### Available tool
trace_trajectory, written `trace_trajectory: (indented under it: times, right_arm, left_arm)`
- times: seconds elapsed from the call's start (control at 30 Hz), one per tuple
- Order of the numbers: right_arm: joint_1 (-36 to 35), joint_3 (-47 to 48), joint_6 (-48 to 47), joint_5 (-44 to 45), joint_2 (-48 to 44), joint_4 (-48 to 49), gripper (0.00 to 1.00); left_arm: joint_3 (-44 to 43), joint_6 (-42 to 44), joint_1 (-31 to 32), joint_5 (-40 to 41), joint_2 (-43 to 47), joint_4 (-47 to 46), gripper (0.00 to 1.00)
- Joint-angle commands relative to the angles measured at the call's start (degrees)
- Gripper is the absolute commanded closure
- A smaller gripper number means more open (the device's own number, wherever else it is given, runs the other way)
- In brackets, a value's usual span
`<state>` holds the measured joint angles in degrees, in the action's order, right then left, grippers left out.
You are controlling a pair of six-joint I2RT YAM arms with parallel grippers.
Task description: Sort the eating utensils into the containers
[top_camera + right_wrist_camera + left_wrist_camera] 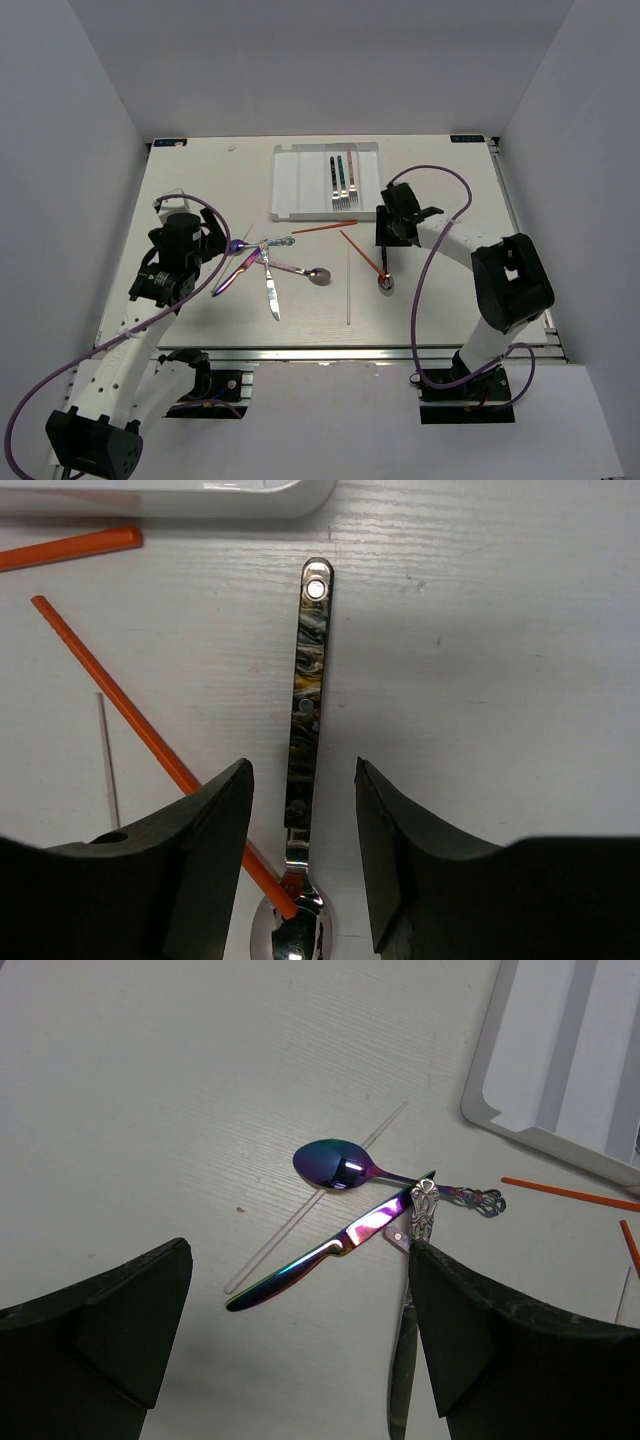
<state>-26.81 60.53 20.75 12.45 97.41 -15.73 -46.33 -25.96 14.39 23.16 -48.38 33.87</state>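
The white divided tray [300, 185] at the back holds three forks [342, 182]. My right gripper [303, 820] is open, with one jaw on each side of the handle of a black-handled spoon [305, 710], low over it; it also shows in the top view [384, 243]. An orange chopstick [150, 730] ends on the spoon's bowl. My left gripper [300, 1350] is open and empty above an iridescent knife [320, 1255]. An iridescent spoon [335, 1163] and a silver ornate-handled knife [420, 1210] lie just beyond it.
A second orange chopstick [325, 227] lies in front of the tray. A clear chopstick [348, 285] lies mid-table and another [300, 1215] lies under the iridescent spoon. Another spoon [305, 272] lies right of the silver knife [271, 295]. The tray's corner [560, 1060] is at the upper right in the left wrist view.
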Motion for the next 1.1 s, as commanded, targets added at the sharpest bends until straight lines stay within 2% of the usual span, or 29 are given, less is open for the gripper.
trace_trajectory:
  times: [0.0, 0.2, 0.27, 0.3, 0.4, 0.43, 0.47, 0.73, 0.93, 0.97, 1.07]
  right_arm:
    - [-0.7, -0.06, 1.39, 0.21, 0.41, 2.81, 0.5]
    - [-0.79, -3.4, 2.8, 1.26, 3.31, 4.21, 0.6]
    - [-0.88, -4.36, 2.89, 2.84, 3.67, 3.95, 0.65]
    - [-0.7, -4.63, 3.06, 3.89, 3.41, 3.77, 0.72]
    - [-0.18, -5.42, 3.07, 5.39, 2.09, 2.9, 0.78]
    - [0.7, -5.6, 3.07, 5.39, 1.65, 2.72, 0.93]
    - [1.14, -5.69, 3.07, 5.57, 1.04, 2.54, 1.0]
    - [2.02, -2.27, 0.96, 15.92, -7.14, -3.86, 1.0]
    - [1.67, -3.31, 1.04, 18.49, -14.52, -1.5, 1.0]
    - [1.67, -3.32, 0.7, 17.88, -15.39, -0.11, 1.0]
    - [1.76, -2.8, -1.24, 4.38, -17.6, 8.48, 1.0]
  left_arm:
    - [0.18, -0.06, 0.11, 0.22, 1.36, -0.56, 0.02]
    - [0.1, 0.03, 0.11, -0.04, 1.01, -0.64, 0.02]
    - [0.18, 0.03, 0.11, -0.22, 0.92, -0.73, 0.02]
    - [0.18, 0.03, 0.11, -0.39, 0.75, -0.82, 0.02]
    - [0.1, 0.12, 0.11, -0.57, 0.57, -0.82, 0.02]
    - [0.1, 0.12, 0.11, -0.57, 0.57, -0.82, 0.02]
    - [0.18, 0.12, 0.11, -0.57, 0.57, -0.73, 0.02]
    - [0.01, 0.12, 0.2, -0.31, 0.83, -0.65, 0.02]
    - [0.18, 0.03, 0.11, 0.22, 1.53, -0.56, 0.02]
    - [0.18, -0.06, 0.11, 0.31, 1.53, -0.56, 0.02]
    - [0.1, 0.03, 0.11, 0.13, 1.36, -0.73, 0.02]
